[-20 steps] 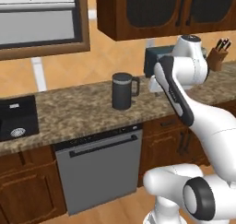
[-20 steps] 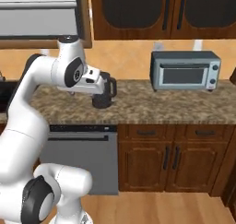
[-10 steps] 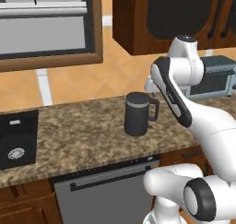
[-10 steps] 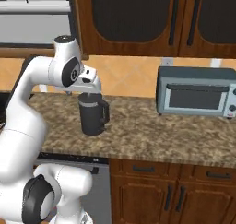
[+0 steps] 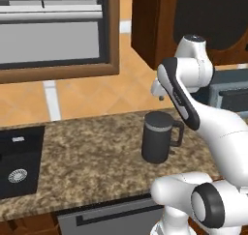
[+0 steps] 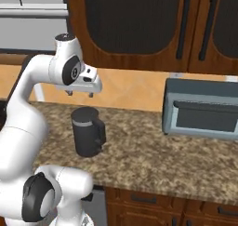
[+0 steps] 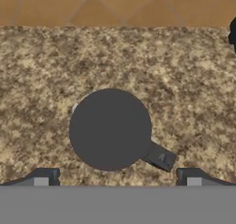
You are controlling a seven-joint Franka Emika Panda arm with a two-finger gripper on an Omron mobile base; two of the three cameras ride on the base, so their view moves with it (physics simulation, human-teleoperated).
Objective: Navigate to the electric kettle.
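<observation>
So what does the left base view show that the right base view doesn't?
Left base view alone: a black sink set in the counter at the left.
Right base view alone: most of the front of the grey toaster oven on the counter, and the upper cabinet doors with dark handles.
Both: the electric kettle standing upright on the granite counter, with the end effector above it.

Matt dark electric kettle [image 5: 157, 143] on speckled stone counter [image 5: 87, 156].
</observation>
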